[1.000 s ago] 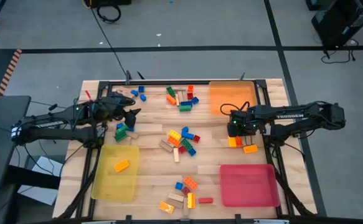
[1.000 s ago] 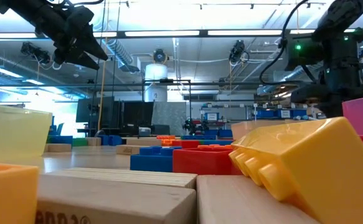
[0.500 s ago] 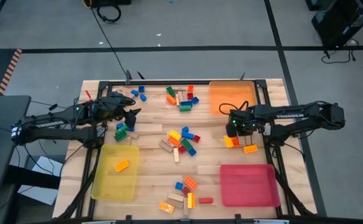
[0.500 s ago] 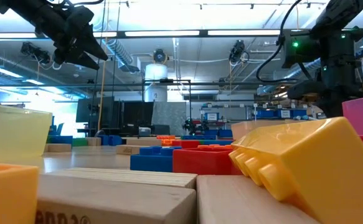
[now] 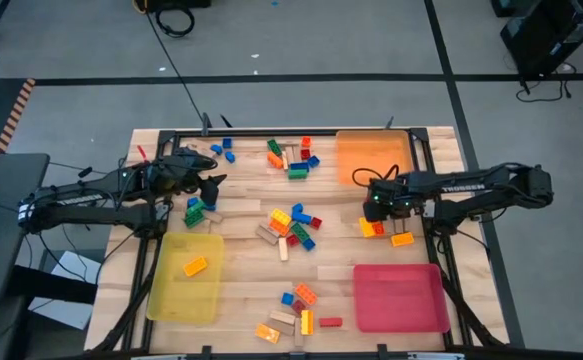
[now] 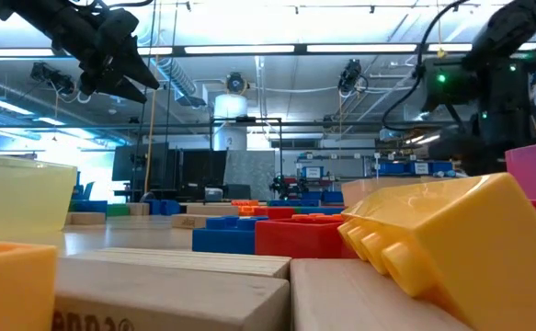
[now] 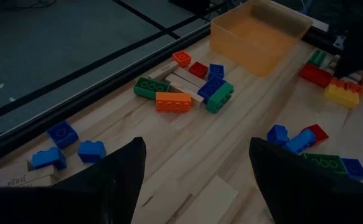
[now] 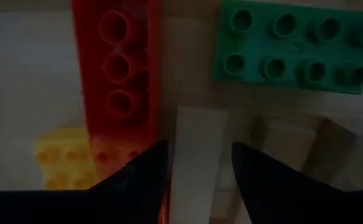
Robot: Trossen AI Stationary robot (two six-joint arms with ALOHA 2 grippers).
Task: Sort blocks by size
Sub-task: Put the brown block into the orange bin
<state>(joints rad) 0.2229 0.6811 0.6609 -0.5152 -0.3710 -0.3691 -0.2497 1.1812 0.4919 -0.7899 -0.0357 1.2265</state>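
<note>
The right gripper [image 5: 374, 210] is down low over a small cluster of blocks just below the orange tray [image 5: 373, 157], on the right side of the table [image 5: 241, 270]. Its wrist view shows the jaws apart with a pale wooden block [image 8: 197, 155] sitting right in the gap between them, a long red brick [image 8: 120, 74] on one side and a green plate brick [image 8: 290, 46] across from it. Nothing looks clamped yet.

Doing this step well probably comes down to squaring up on that one wooden piece. The red brick sits tight against one jaw, so a sloppy close could pinch it too or shove it sideways. Best bet is to centre the jaws over the wood, go straight down, and close gently so the neighbours stay put. Then lift clear before swinging toward whichever tray fits its size.

The left gripper [image 7: 193, 180] hovers above the table's left side with its jaws wide apart and empty, looking at a scatter of blue bricks [image 7: 75, 149] and a mixed pile [image 7: 187, 87] by the far edge. It seems to be just waiting.

Most blocks are unsorted; one orange block [image 5: 195, 266] lies in the yellow tray [image 5: 161, 290].
</note>
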